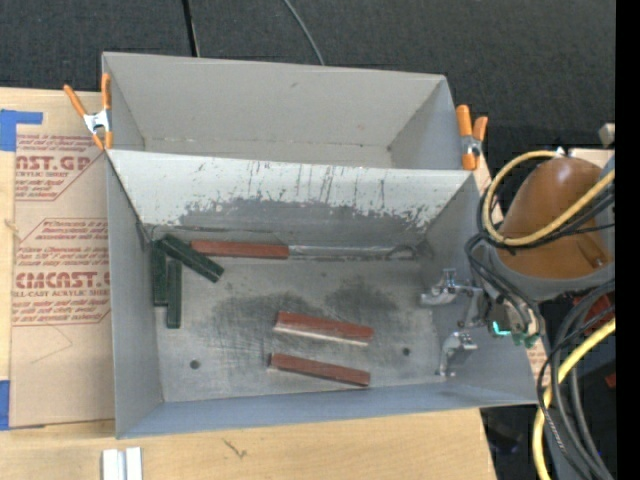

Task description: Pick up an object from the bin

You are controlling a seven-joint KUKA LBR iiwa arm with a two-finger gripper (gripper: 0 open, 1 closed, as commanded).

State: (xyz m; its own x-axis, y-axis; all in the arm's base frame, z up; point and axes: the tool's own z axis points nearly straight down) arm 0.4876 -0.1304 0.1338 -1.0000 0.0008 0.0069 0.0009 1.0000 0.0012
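In the grey bin (280,108), your gripper (450,318) hangs wide open and empty at its right side, well apart from the red bar (323,328) at mid-floor, so lowering here could scrape the bin or grasp nothing.

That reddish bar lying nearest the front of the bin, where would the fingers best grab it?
Probably at mid-length, across its narrow width, coming straight down. The front reddish bar lies flat on the bin floor. It is long and slim, with bare floor along both long sides, so the fingers could straddle it there.
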